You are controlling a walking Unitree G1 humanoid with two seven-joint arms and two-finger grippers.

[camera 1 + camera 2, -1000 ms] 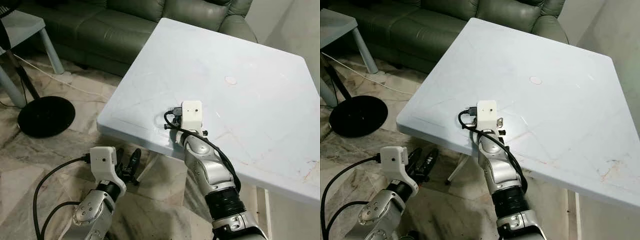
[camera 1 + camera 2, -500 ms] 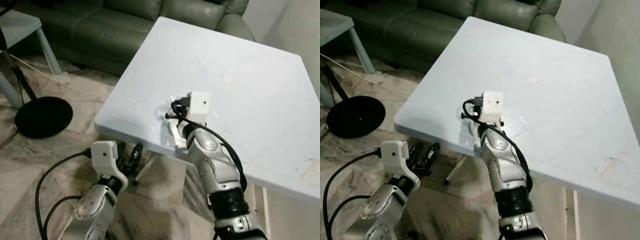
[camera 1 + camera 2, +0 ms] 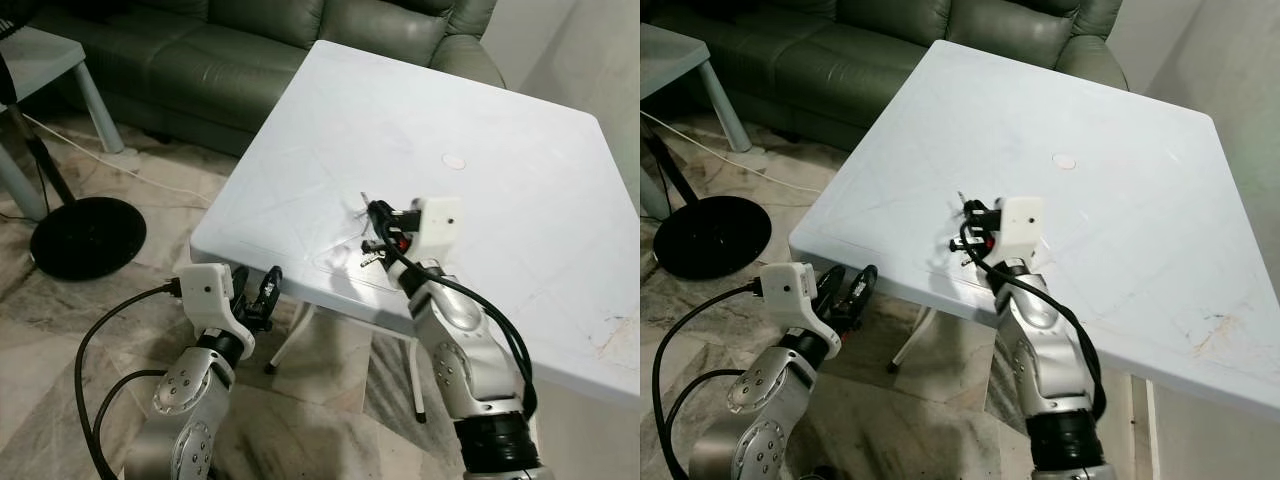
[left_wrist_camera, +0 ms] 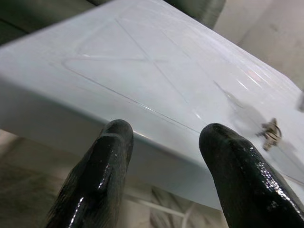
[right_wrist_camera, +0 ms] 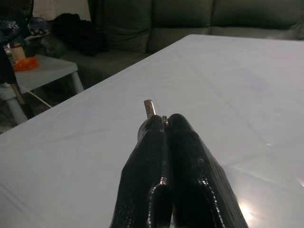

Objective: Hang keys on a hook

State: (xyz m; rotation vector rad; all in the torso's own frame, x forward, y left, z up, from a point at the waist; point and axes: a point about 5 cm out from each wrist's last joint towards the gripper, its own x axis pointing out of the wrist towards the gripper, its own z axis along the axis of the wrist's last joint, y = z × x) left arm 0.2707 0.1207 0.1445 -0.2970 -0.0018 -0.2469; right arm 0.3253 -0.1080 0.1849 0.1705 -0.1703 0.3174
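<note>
Your right pincer (image 5: 166, 124) is clamped on a thin metal piece (image 3: 374, 250), lifted just above the white plastic table (image 3: 520, 130) near its front edge. The left pincer (image 4: 161, 142) gapes empty at that edge. The keys still lie on the table; next, pick them up and hang them on the hook.

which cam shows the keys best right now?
Left wrist view: the keys lie clear against the white table. The right wrist view gives one metal tip above the right gripper's shut fingers. Both eye views show them small, lying on the table by that gripper.
</note>
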